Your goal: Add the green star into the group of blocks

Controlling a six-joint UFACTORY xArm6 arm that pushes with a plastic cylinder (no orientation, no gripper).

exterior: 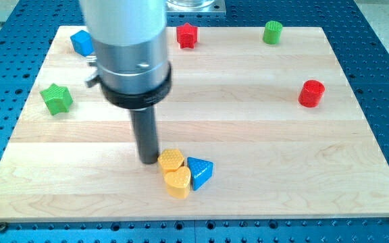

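The green star [57, 98] lies at the view's left on the wooden board [248, 135], alone. A group of three blocks sits at the lower middle: a yellow hexagon [171, 160], a yellow heart [178, 182] below it and a blue triangle [200, 172] to their right, all touching. My tip [148, 160] rests on the board just left of the yellow hexagon, touching or nearly touching it, well to the right of and below the green star.
A blue block [82, 42] lies at the top left, partly behind the arm. A red star [188, 35] and a green cylinder [273, 32] lie along the top edge. A red cylinder [311, 93] lies at the right.
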